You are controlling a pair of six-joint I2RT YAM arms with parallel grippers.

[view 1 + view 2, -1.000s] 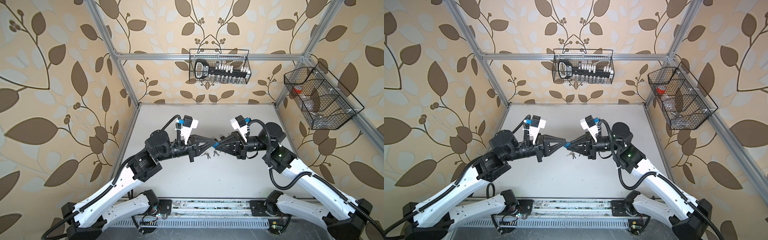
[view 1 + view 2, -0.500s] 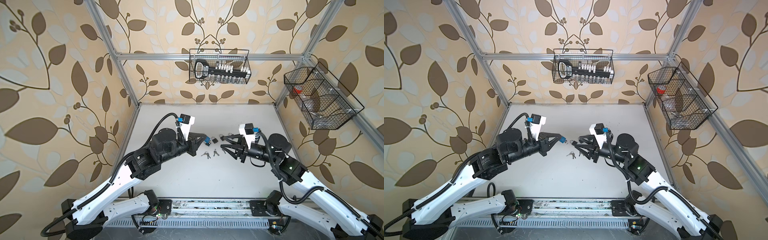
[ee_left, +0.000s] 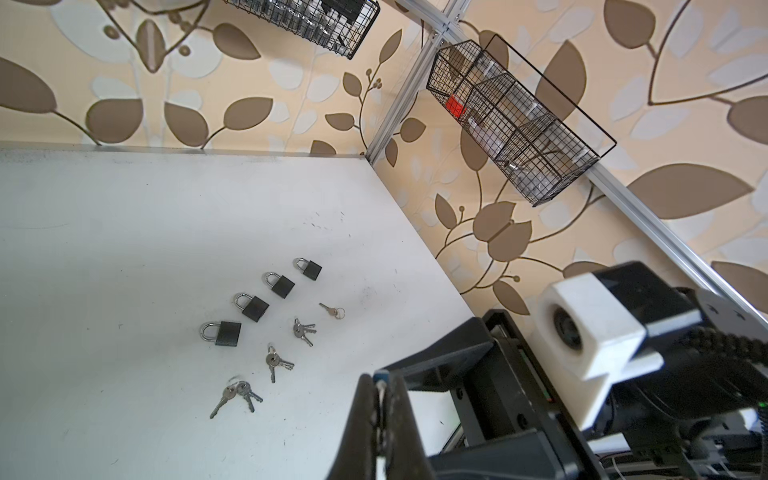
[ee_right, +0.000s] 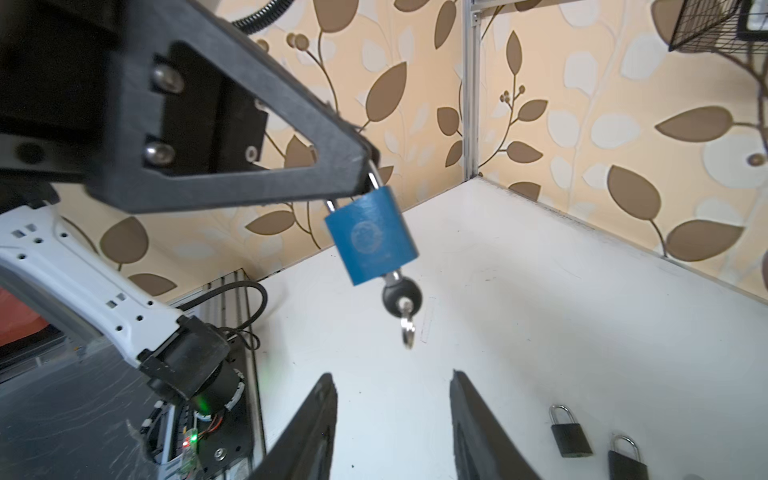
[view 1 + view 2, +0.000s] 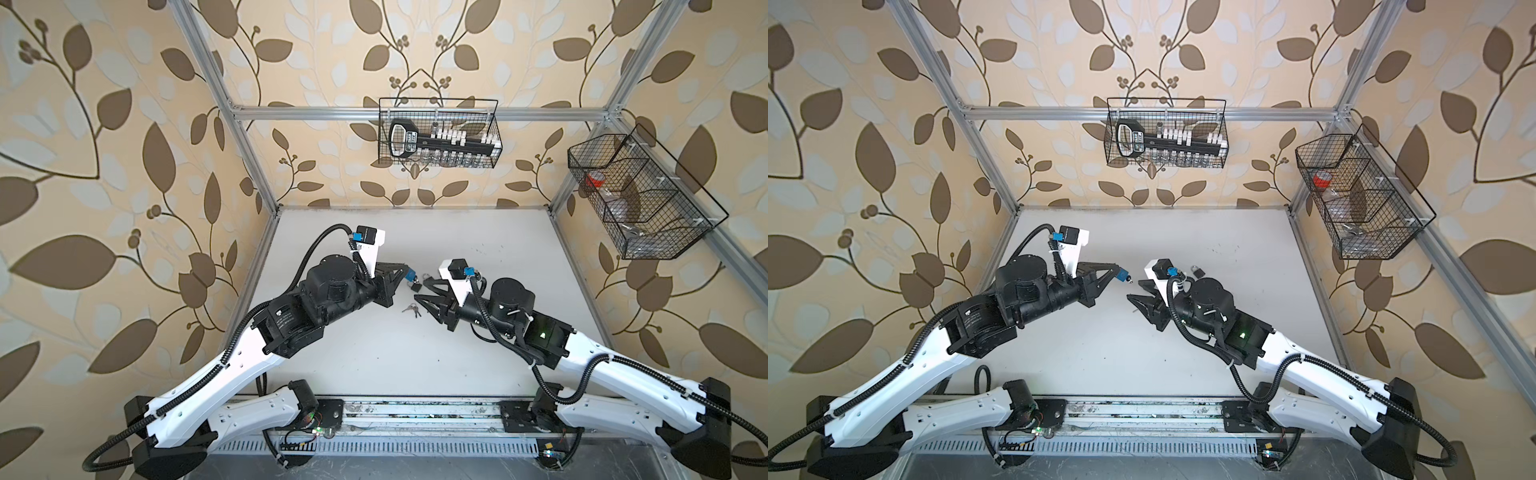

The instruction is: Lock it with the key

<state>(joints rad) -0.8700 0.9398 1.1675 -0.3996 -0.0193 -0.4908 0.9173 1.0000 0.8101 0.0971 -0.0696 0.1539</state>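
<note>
Left pincer (image 4: 365,168) clamped on the shackle (image 4: 375,178) of the blue padlock (image 4: 371,235), which dangles free below it, key (image 4: 401,296) seated underneath. Right pincer (image 4: 391,374) apart, empty, key just ahead. Likely risk: the padlock swings on contact, so the key is gripped askew or pulls out onto the desk (image 4: 540,291).

Bright, even light fills every view, with faint soft shadows under the arms (image 5: 232,365) on the white counter (image 5: 374,357). Both top views show wide-angle stretch toward the edges. In the right wrist view the blue padlock (image 4: 371,235) looks slightly soft and the right gripper (image 4: 392,380) blurs, as does the left gripper (image 3: 380,382) in the left wrist view
</note>
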